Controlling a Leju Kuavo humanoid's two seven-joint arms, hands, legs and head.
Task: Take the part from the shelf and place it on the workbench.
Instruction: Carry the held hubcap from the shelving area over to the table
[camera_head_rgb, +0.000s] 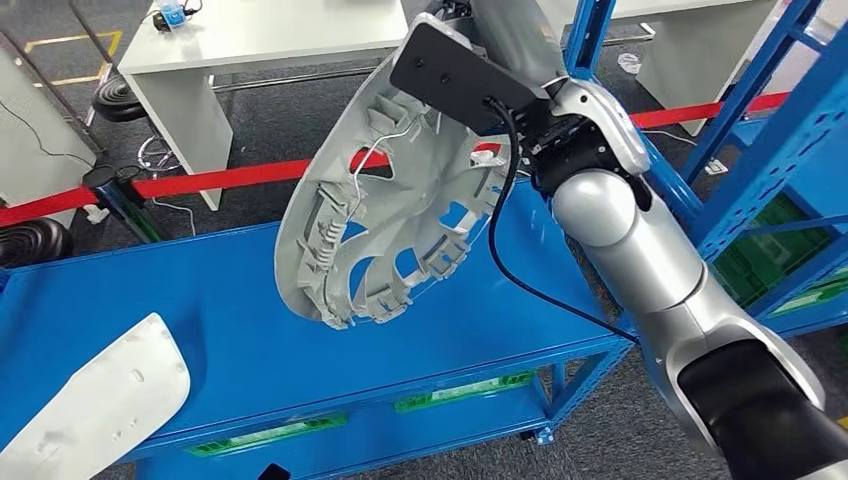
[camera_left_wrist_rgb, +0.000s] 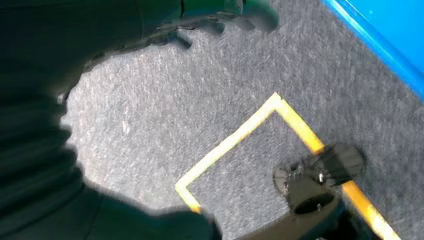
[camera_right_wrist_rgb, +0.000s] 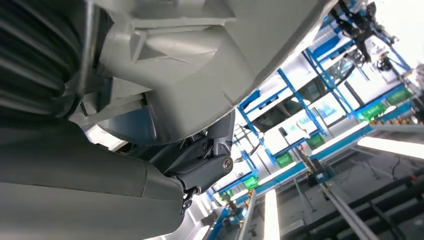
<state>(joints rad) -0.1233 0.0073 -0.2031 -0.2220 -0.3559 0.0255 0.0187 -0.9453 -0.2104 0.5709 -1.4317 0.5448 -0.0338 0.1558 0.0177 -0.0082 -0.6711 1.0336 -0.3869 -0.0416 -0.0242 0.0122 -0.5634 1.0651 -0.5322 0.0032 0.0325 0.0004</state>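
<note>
**Right hand holds part over blue bench**

Bench (camera_head_rgb: 250, 350): blue top, running across the head view from lower left toward the right. Green bins (camera_head_rgb: 460, 390) sit on the level below it; contents cannot be made out.

Right arm (camera_head_rgb: 640, 260): raised from lower right, silver, forearm angled up toward the top centre. A black plate (camera_head_rgb: 455, 75) is mounted at the wrist and a black cable (camera_head_rgb: 500, 240) loops down from it.

Part (camera_head_rgb: 390, 220): grey round wheel-cover shape, ribbed inner face toward the camera, tilted, held in the air above the bench and not touching it.

Right hand (camera_right_wrist_rgb: 200, 165): grasping the part at its upper rim; in the wrist view the dark fingers (camera_right_wrist_rgb: 220, 135) press under the part's grey edge.

White panel (camera_head_rgb: 95, 405): lies on the bench's lower-left end.

Left hand (camera_left_wrist_rgb: 225, 12): hangs over grey floor with a yellow line (camera_left_wrist_rgb: 235, 137); dark and blurred, state cannot be told.

No readable writing.
</note>
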